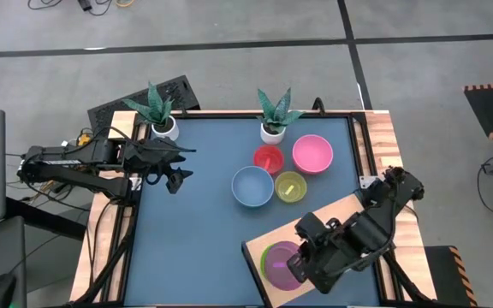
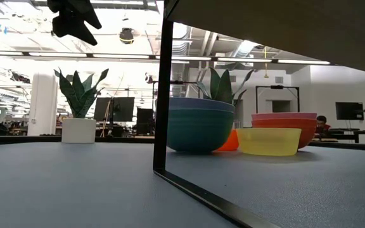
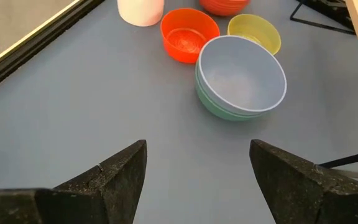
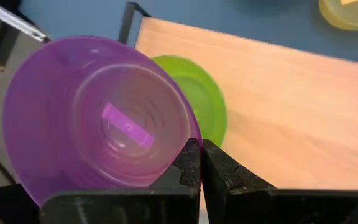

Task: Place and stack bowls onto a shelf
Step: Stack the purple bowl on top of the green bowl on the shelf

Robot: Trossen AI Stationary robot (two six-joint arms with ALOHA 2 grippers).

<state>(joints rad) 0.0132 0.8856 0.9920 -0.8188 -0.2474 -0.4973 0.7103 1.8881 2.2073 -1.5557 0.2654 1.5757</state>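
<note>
My right gripper (image 4: 201, 163) is shut on a purple bowl (image 4: 98, 118) over the pale wood shelf (image 4: 284, 118), at the table's near right (image 1: 342, 214). A lime green bowl (image 4: 205, 99) sits on the shelf under the purple one. My left gripper (image 1: 175, 177) hangs open and empty above the table's left side; it also shows in the low view (image 2: 75, 19). A light blue bowl (image 3: 244, 78), nested in a darker green one (image 3: 225, 112), stands on the table with red (image 3: 188, 34), yellow-green (image 3: 255, 31) and pink (image 1: 312, 153) bowls. My right gripper pinches the purple bowl's rim (image 4: 191, 146) between its two fingers, on the side of the bowl nearest the gripper. The bowl's opening faces up, and it hangs partly over the lime green bowl. It hangs clear of that bowl.
Two white pots with spiky plants (image 1: 163, 115) (image 1: 274, 118) stand at the table's far edge. The shelf stands on a thin black frame (image 2: 163, 95). Bare blue table lies between my left gripper and the bowls (image 1: 199, 231).
</note>
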